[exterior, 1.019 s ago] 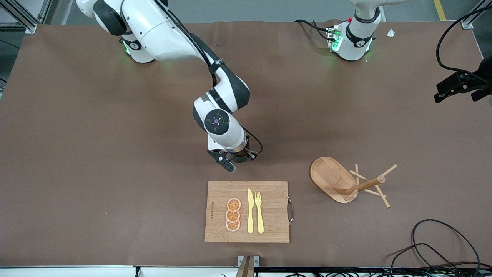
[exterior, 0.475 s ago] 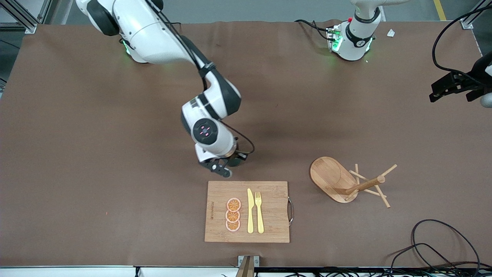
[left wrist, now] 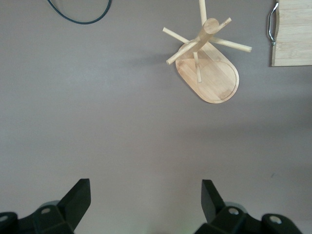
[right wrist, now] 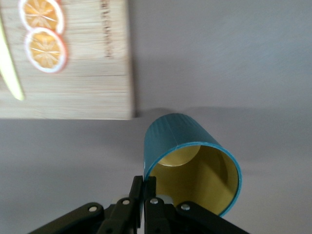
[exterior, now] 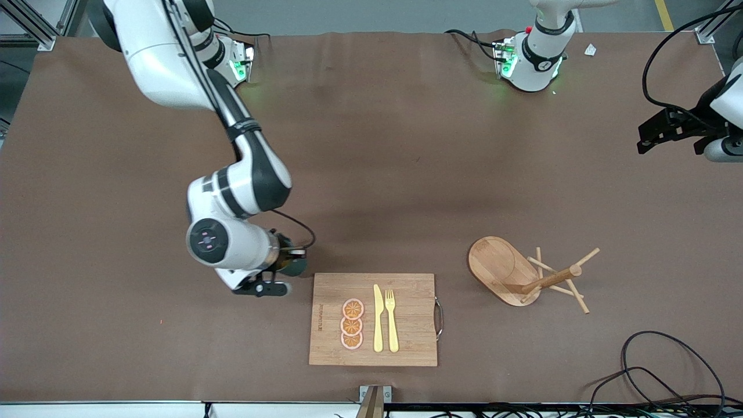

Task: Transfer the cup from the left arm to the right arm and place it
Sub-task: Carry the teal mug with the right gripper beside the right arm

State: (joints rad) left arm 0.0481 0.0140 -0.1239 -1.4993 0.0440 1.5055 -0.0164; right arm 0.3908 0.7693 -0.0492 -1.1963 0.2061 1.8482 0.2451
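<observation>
My right gripper (exterior: 282, 283) is shut on the rim of the cup (exterior: 292, 265), a dark teal ribbed mug. It hangs low over the table, just off the cutting board's corner toward the right arm's end. In the right wrist view the cup (right wrist: 190, 146) shows its yellow inside, and the right gripper (right wrist: 149, 181) pinches its wall between closed fingers. The handle is hidden. My left gripper (exterior: 667, 130) waits open over the left arm's end of the table. In the left wrist view the left gripper (left wrist: 145, 195) has nothing between its fingers.
A wooden cutting board (exterior: 406, 342) carries three orange slices (exterior: 352, 324), a yellow knife (exterior: 378, 318) and a fork (exterior: 392, 319). A wooden mug tree (exterior: 511, 270) stands upright toward the left arm's end. Black cables (exterior: 667, 371) lie near the front corner.
The right arm has swung toward its own end of the table, carrying the cup from above the board's far edge to beside its corner. The left gripper has drifted slightly inward.
</observation>
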